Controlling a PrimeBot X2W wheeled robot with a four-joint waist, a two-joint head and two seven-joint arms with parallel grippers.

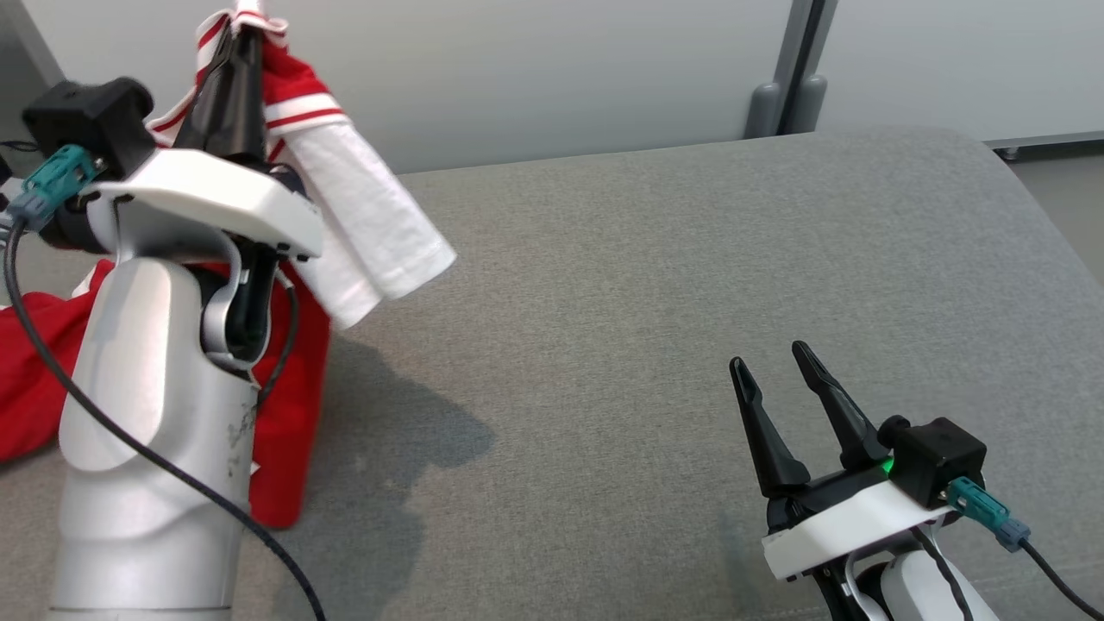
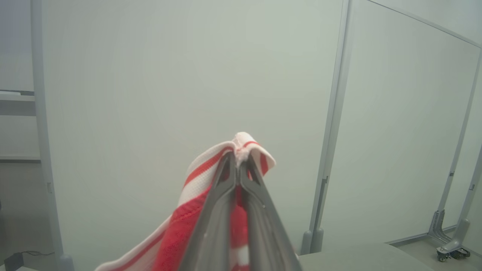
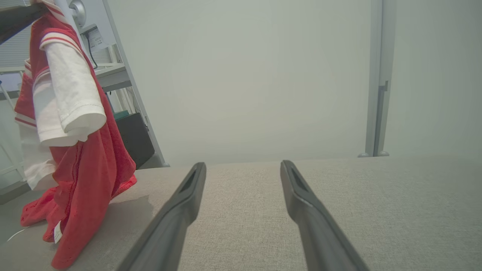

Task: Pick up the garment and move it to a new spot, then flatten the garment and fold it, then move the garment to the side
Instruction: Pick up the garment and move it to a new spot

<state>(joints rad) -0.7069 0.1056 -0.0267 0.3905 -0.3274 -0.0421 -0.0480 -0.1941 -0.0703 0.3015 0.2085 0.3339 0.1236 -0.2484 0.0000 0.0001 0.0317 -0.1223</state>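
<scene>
My left gripper [image 1: 246, 19] is raised high at the upper left of the head view. Its two dark fingers are pressed together on a bunched bit of the red-and-white shirt [image 1: 293, 431]. In the left wrist view the fingers meet at their tips. A fold of white, red-striped trim is pinched between them and pokes just past the ends.

The shirt hangs down from that pinch. A white sleeve [image 1: 371, 224], with red bands at its top, drapes to the right of my pale forearm [image 1: 147, 414], and the red body falls behind the arm. The lower part of the shirt rests on the grey fabric-covered surface [image 1: 690, 285] at its left side, with some cloth spread toward the left edge of the head view. In the right wrist view the red hem lies crumpled on the surface, with a small white label [image 3: 57, 232] near the bottom of the cloth.

My right gripper [image 1: 772, 355] sits low at the lower right, well apart from the shirt. Its fingers are spread wide with nothing between them, pointing across bare grey surface toward the pale partition wall [image 1: 561, 78]. A grey post [image 1: 798, 60] stands against that wall beyond the far edge of the surface.
</scene>
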